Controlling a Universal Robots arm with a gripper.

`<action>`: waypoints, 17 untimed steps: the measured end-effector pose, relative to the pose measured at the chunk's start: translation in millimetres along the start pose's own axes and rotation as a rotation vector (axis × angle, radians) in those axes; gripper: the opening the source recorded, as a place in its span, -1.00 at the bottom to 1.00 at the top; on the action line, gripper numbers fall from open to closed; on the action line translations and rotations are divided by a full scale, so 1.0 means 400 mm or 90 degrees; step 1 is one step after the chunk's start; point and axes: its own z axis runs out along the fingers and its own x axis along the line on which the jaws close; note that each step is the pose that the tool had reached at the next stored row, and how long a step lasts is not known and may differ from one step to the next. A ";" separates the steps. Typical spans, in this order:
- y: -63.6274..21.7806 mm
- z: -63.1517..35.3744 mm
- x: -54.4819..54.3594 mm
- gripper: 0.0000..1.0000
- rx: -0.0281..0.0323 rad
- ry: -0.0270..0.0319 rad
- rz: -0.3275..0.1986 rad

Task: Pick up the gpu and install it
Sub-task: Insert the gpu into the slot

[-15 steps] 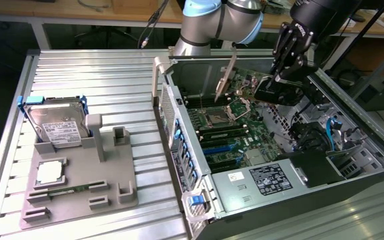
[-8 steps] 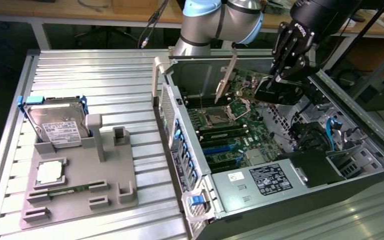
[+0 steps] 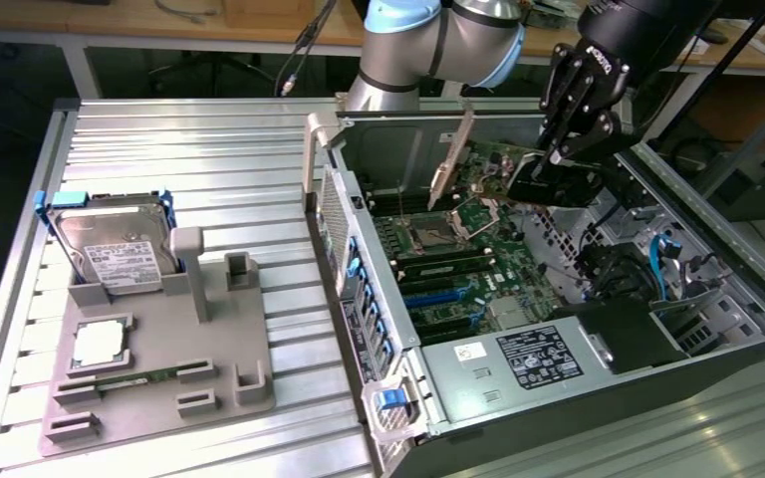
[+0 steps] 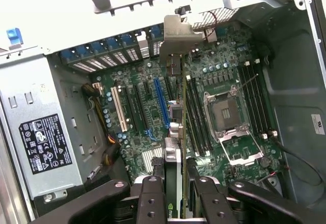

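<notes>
The gpu (image 3: 478,171) is a thin dark card with a long silver bracket (image 3: 450,159) at its end. It hangs inside the open computer case (image 3: 356,289), above the motherboard (image 3: 456,269), and touches no slot that I can see. My gripper (image 3: 532,181) is shut on the card's end away from the bracket. From the wrist I see the gpu (image 4: 176,132) edge-on between my black fingers (image 4: 152,198), with the gripper (image 4: 175,203) clamped around it. Its bracket (image 4: 175,35) points toward the case's rear slot openings, and the card runs just beside the blue slot (image 4: 162,102).
A CPU socket (image 4: 226,114) and memory slots (image 4: 196,117) lie beside the card. The power supply (image 3: 529,358) fills one end of the case. On the exterior view's left, a grey fixture (image 3: 223,368) holds a hard drive (image 3: 111,244), a CPU (image 3: 97,344) and a memory stick (image 3: 136,378).
</notes>
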 end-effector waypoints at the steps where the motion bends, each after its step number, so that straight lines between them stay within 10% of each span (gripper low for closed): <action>1: 0.000 0.000 0.000 -0.47 -0.0001 0.0002 -0.004; 17: 0.000 0.000 0.000 -0.47 -0.0014 0.0039 -0.081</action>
